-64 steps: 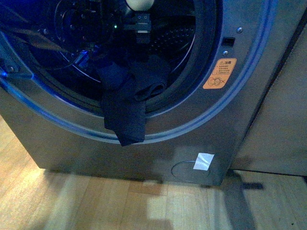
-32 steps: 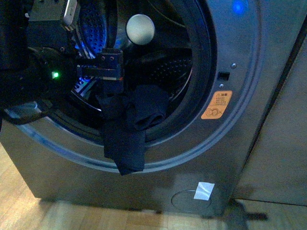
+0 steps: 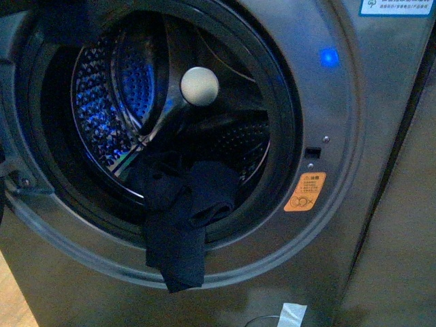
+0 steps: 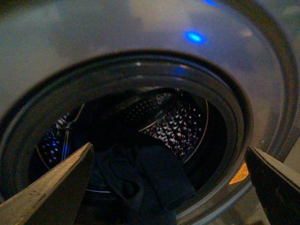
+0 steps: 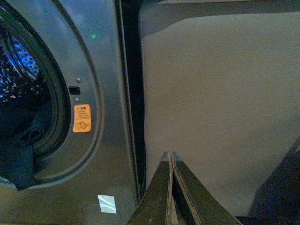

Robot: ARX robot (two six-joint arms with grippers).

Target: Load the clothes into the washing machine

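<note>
Front view: large grey metallic front-loading washing machine (image 3: 327, 225) with round black-rimmed opening and perforated steel drum (image 3: 102, 116). Limp dark navy fabric garment (image 3: 178, 228) draped over the lower rim of the opening, one part inside the drum, one end hanging down over the grey front. Pale round knob (image 3: 199, 86) at drum centre. Orange warning sticker (image 3: 304, 191) and blue indicator light (image 3: 329, 57) on the front ring. Part of one arm visible here, at the top-left corner.

Left wrist view: left gripper (image 4: 171, 180), fingers (image 4: 56, 187) spread wide apart, nothing held. Garment (image 4: 150, 176) lies between and beyond the two fingers, on the opening's lower rim, not touched.

Right wrist view: right gripper (image 5: 170, 161), fingers (image 5: 157, 197) pressed together, empty. Fingertips point at a plain grey panel (image 5: 215, 103). Washing machine (image 5: 105, 108), sticker (image 5: 81, 118) and garment (image 5: 18, 159) sit well off to one side of the fingers.
</note>
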